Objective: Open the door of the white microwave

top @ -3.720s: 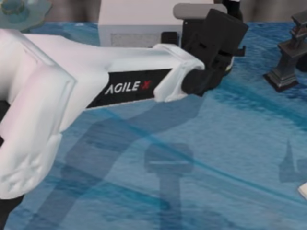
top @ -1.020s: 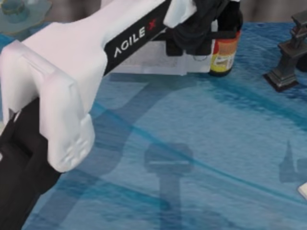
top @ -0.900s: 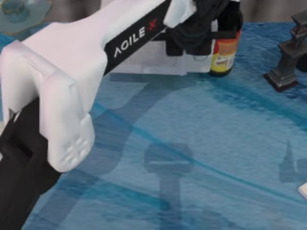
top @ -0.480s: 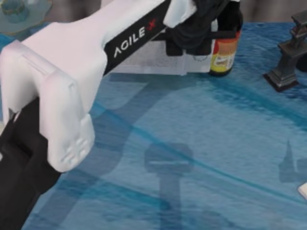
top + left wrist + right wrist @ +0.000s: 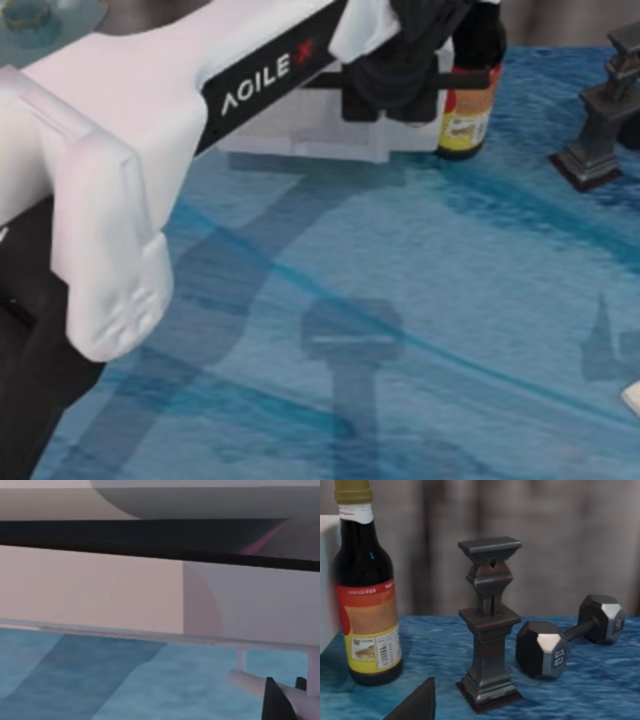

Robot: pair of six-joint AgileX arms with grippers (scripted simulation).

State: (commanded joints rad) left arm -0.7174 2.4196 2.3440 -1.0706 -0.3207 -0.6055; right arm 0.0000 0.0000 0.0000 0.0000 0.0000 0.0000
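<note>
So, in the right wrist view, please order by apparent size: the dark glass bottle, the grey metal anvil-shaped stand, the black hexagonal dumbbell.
1. Dark glass bottle, tallest.
2. Grey metal anvil-shaped stand, slightly shorter.
3. Black hexagonal dumbbell, lowest, though it lies farther back, so this is unsure.

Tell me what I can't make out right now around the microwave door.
- Door, top view: mostly covered by the left arm; how far open, unclear.
- Left gripper, top view: a dark mass at the white microwave; finger state unclear.
- Left wrist view: mostly pale surfaces up close, handle only partly seen.
- Right gripper: cut off by the right wrist view's edge, facing the dark bottle.
</note>
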